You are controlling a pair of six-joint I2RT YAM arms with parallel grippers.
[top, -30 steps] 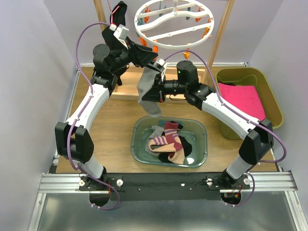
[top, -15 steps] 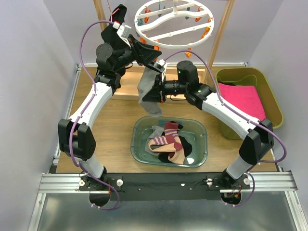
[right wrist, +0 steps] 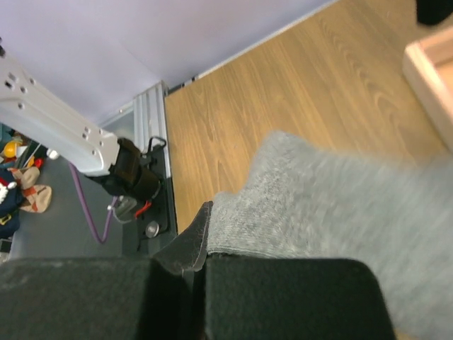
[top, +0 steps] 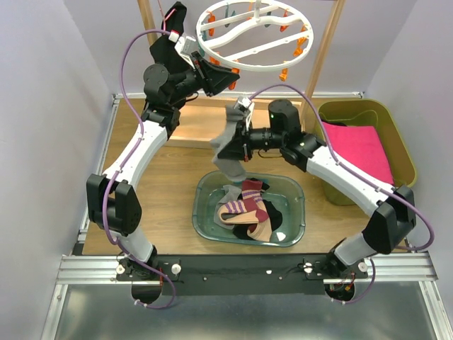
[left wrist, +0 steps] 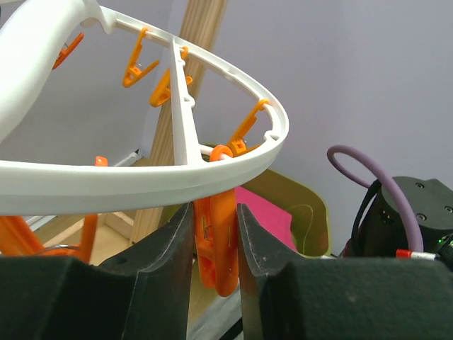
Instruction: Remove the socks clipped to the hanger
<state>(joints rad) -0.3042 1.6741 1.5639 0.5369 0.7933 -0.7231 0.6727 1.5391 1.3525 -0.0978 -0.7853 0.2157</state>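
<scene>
Right gripper (right wrist: pixel 198 263) is clenched on the edge of a grey sock (right wrist: pixel 318 205). The sock hangs clear of the hanger (top: pixel 255 32), above the far-left rim of the green basin (top: pixel 299 190), where other socks (top: pixel 246 211) lie heaped. Left gripper (left wrist: pixel 214 212) is closed about an orange peg (left wrist: pixel 216 262) under the ring's rim, one finger pressing each side (no cloth visible in that peg). Step in hand, by judgement: carrying the grey sock to the basin. Next move calls for lowering it over the basin and parting the right fingers; the left should quit the peg without swinging the ring.
</scene>
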